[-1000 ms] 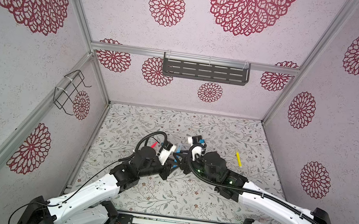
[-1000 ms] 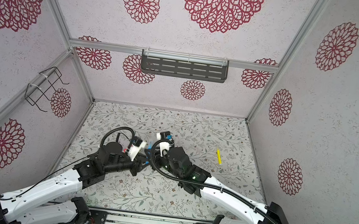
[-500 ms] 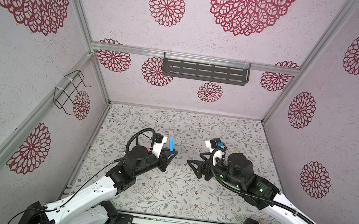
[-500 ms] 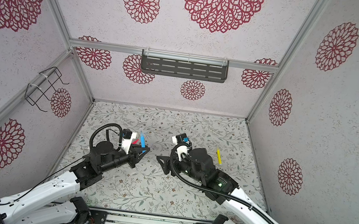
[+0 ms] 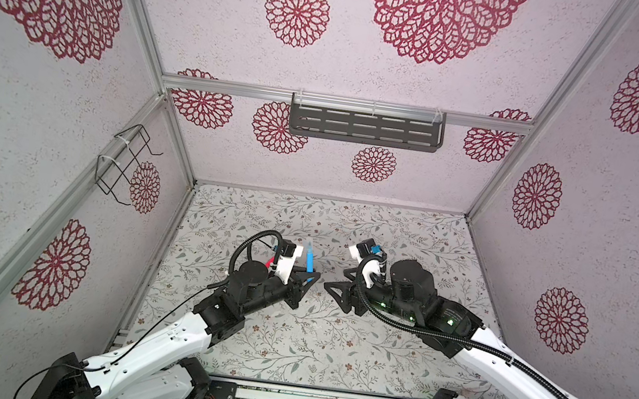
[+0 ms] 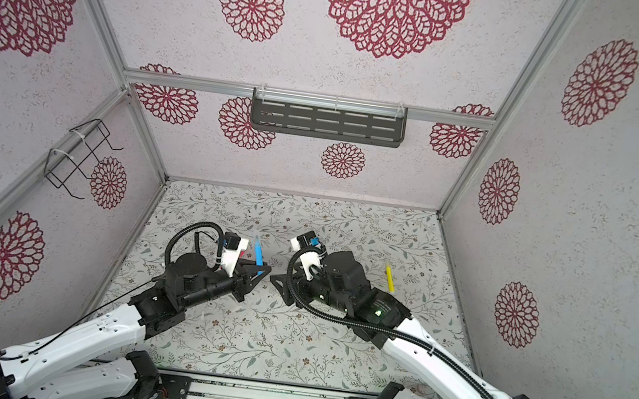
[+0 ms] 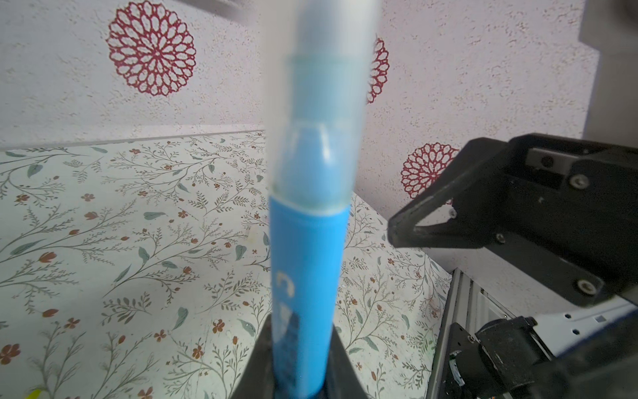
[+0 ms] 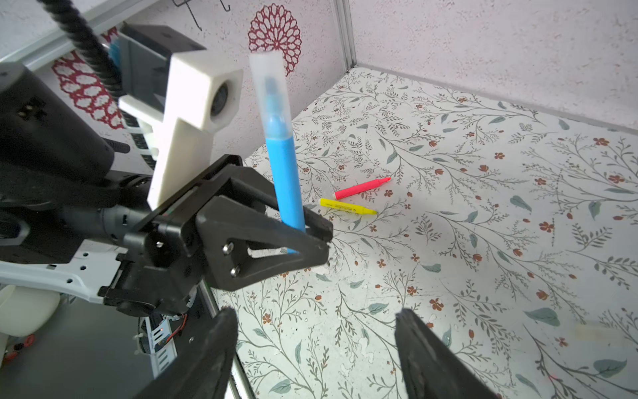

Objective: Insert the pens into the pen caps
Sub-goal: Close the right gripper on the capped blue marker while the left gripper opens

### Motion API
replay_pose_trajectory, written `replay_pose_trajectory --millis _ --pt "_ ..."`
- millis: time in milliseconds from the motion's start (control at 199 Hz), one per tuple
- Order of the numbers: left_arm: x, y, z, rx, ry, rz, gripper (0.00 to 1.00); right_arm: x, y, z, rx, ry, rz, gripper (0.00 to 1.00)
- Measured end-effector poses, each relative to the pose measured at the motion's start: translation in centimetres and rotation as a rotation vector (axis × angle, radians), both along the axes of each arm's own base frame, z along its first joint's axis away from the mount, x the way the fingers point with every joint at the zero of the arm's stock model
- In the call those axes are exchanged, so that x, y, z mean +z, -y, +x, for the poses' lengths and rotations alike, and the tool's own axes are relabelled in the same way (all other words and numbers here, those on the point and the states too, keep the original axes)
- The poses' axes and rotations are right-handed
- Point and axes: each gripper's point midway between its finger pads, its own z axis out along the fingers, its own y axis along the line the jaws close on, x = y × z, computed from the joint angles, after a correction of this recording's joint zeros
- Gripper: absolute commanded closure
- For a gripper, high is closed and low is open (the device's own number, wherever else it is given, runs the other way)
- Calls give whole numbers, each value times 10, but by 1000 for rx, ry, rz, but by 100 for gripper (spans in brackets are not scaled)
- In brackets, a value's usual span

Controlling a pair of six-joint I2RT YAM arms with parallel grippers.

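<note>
Seeing the left gripper (image 8: 316, 238) clamped tight on the lower end of the blue pen (image 8: 286, 179), with the pen upright above the mat (image 8: 483, 241). A clear cap (image 8: 267, 89) sits over its tip. The right gripper (image 8: 316, 345) faces it close by, jaws wide apart, nothing in them. The red pen (image 8: 362, 188) and a yellow pen (image 8: 347, 206) lie uncapped side by side on the mat beyond. I spot a second yellow pen (image 6: 389, 277) beside the right arm.

Cap (image 8: 271, 93) atop pen (image 8: 286, 179) — above mat (image 8: 448, 241)
</note>
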Motion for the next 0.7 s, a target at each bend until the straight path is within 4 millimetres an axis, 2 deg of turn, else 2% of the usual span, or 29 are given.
replay_pose_trajectory --millis 346,703 --pt "-5 16 -6 -46 -3 24 100 -12 -20 6 42 -34 -14 38" --pt "-7 22 -8 -60 -2 29 100 4 -31 12 64 3 4 58"
